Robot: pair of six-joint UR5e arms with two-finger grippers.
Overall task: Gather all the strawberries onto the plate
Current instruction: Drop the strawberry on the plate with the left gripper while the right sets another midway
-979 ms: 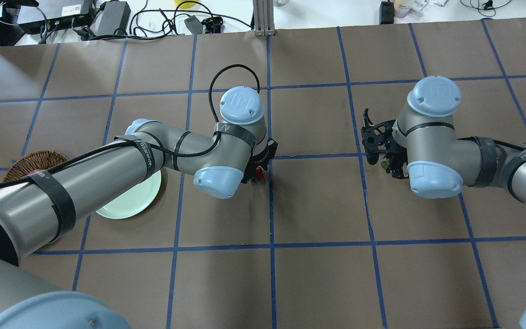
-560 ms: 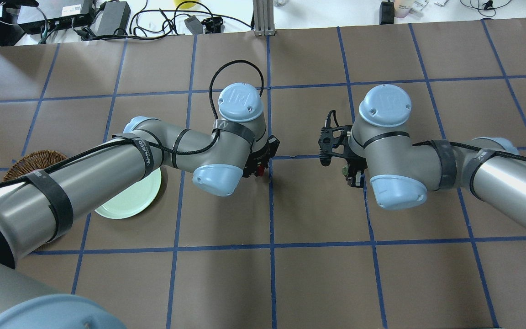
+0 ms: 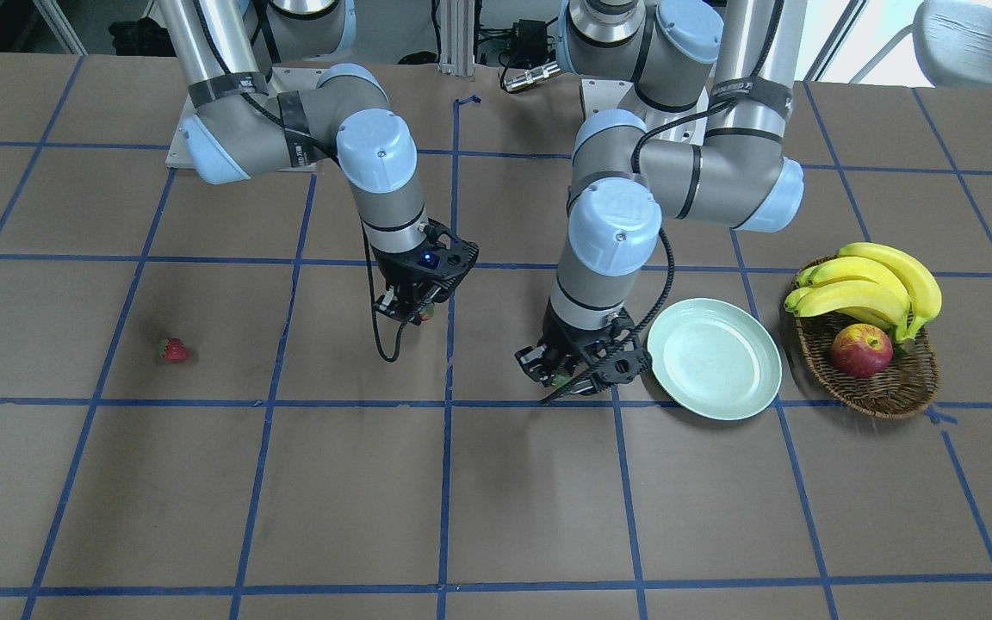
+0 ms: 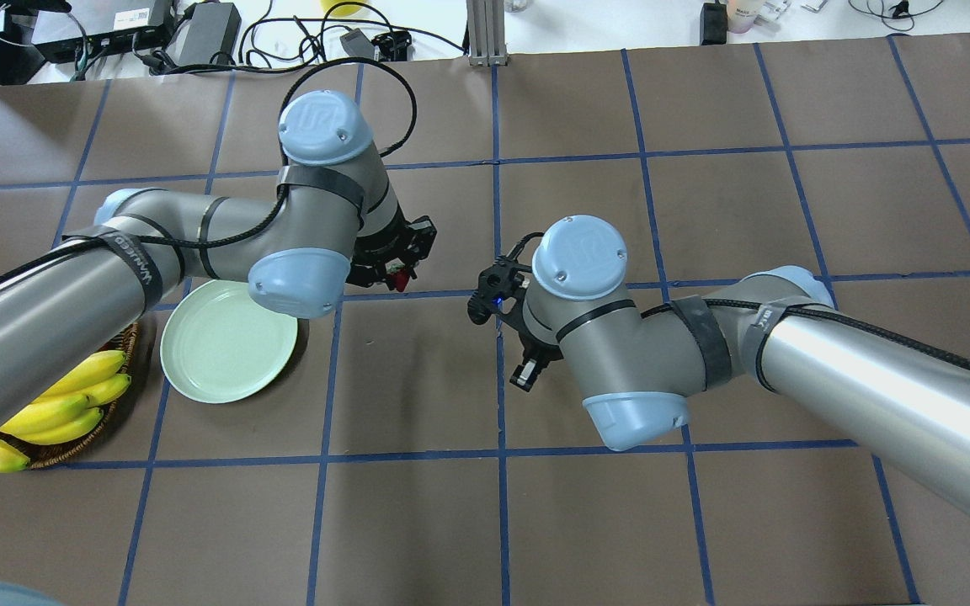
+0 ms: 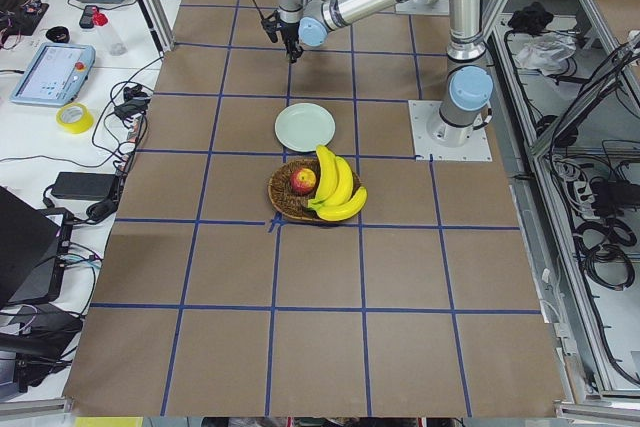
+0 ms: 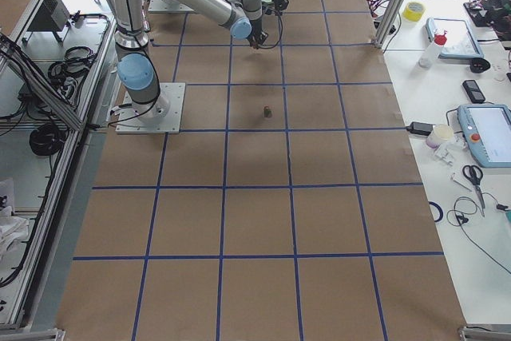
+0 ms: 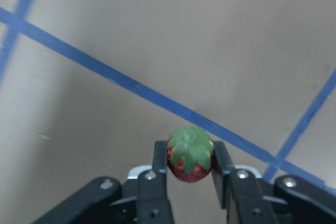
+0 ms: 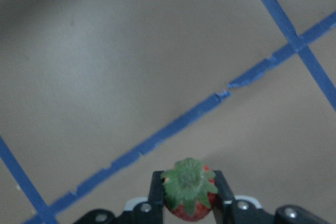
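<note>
My left gripper (image 3: 567,379) is shut on a strawberry (image 7: 190,153), red with a green cap, held above the table just beside the pale green plate (image 3: 750,387). In the overhead view this strawberry (image 4: 399,278) shows red to the right of the plate (image 4: 199,370). Nothing lies on the plate. My right gripper (image 3: 421,310) is shut on a second strawberry (image 8: 188,190), raised near the table's middle. A third strawberry (image 3: 173,349) lies alone on the table on my right side, away from both grippers.
A brown wicker basket (image 3: 892,394) with bananas (image 3: 875,284) and a red-yellow apple (image 3: 861,350) stands beyond the plate on my left. Blue tape lines grid the brown table. Cables and electronics (image 4: 157,34) lie past the far edge.
Both arms have swung to the left in the overhead view, each with its strawberry. The left gripper is now closer to the plate; the right gripper has reached the table's middle.
</note>
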